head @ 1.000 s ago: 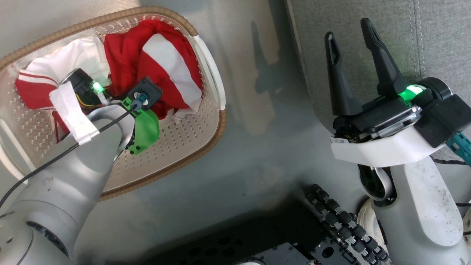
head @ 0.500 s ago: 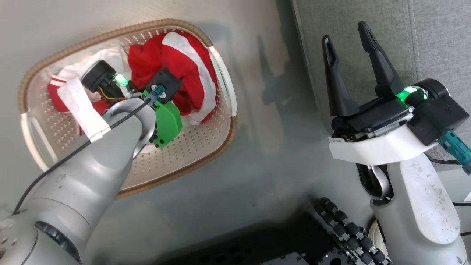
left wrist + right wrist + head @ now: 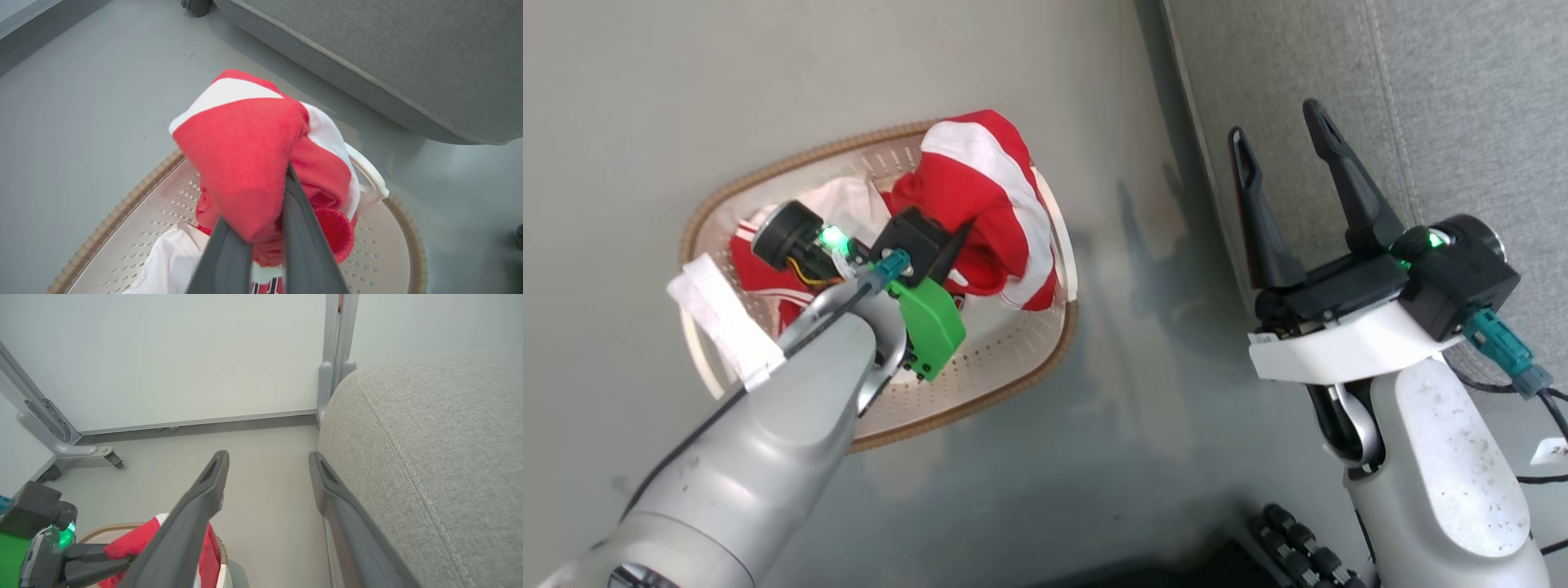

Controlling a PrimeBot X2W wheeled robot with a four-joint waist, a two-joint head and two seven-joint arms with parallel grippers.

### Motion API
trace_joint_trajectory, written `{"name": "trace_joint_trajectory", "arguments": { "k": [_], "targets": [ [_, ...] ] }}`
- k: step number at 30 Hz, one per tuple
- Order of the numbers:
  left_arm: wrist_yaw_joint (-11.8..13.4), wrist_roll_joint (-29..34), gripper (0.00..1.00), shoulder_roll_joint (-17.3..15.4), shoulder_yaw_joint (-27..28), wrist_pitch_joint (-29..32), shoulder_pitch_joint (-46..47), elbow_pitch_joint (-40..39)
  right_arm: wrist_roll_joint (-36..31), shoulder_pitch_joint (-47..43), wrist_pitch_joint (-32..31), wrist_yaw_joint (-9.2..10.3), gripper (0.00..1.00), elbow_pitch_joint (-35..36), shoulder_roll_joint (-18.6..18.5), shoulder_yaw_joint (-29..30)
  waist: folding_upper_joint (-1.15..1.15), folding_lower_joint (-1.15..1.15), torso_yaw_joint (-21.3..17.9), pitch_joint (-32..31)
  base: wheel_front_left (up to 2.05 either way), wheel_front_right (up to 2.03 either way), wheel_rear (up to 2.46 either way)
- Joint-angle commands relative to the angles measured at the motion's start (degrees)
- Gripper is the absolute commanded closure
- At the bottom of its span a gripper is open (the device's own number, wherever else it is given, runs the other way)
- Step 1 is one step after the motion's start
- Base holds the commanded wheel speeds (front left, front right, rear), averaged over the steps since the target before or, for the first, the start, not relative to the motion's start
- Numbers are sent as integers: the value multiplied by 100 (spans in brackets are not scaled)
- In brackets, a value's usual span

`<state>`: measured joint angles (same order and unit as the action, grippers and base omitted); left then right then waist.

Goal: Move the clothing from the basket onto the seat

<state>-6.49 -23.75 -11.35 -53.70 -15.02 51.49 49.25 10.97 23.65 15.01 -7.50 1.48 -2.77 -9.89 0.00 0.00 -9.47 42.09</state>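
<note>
Inspection, taken left to right with the basket (image 3: 980, 400) as reference. It stands on the grey floor (image 3: 645, 122).

1. Inside the basket, on its left half, lies the second garment (image 3: 768, 278), red with thin white piping and a white panel. It is crumpled on the perforated bottom and nothing grips it.

2. Over the middle of the basket, my left hand (image 3: 265, 192) is clamped on a bunched fold of the striped garment (image 3: 988, 196). The cloth bulges above the basket's right rim, and its lower end hangs inside.

3. Handling, in my judgement: the cloth is light, soft and limp. It will drape and swing, and the trailing end may catch on the rim or drag the second garment along. A thick gathered fold near the garment's middle is the better hold, because an edge or cuff would leave too much hanging.

4. Right of the basket, across a strip of floor, is the grey seat (image 3: 1462, 106), with no clothing on it.

5. My right hand (image 3: 1276, 121) hangs by the seat's edge, well apart from the basket, fingers spread wide and empty.
</note>
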Motion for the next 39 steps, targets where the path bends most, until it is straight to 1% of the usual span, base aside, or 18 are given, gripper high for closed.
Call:
{"name": "trace_joint_trajectory", "arguments": {
  "k": [1, 14, 22, 31, 39],
  "targets": [
    [19, 95, 100, 24, 114, -23, -178, -113, -50, -121, 26, 2, 0, -46, -20, 21, 0, 0, 269, -527, 0, 0, 0],
    [-27, 551, 100, 197, 1387, -23, -1314, -1205, -166, -697, 26, 2, 0, -371, -21, 112, 0, 0, 622, -1828, 0, 0, 0],
    [-58, 814, 100, 310, 2097, -23, -1811, -1918, -180, -1036, 26, 2, 0, -472, -20, 111, 0, 0, 738, -2422, 0, 0, 0],
    [-97, 951, 100, 424, 2476, -22, -2025, -2588, -112, -1292, 26, 2, 0, -536, -20, 100, 0, 0, 810, -2896, 0, 0, 0],
    [-107, 926, 100, 429, 2419, -22, -1912, -3114, -76, -1526, 26, 2, 0, -585, -21, 106, 0, 0, 858, -3217, 0, 0, 0]
  ]
}}
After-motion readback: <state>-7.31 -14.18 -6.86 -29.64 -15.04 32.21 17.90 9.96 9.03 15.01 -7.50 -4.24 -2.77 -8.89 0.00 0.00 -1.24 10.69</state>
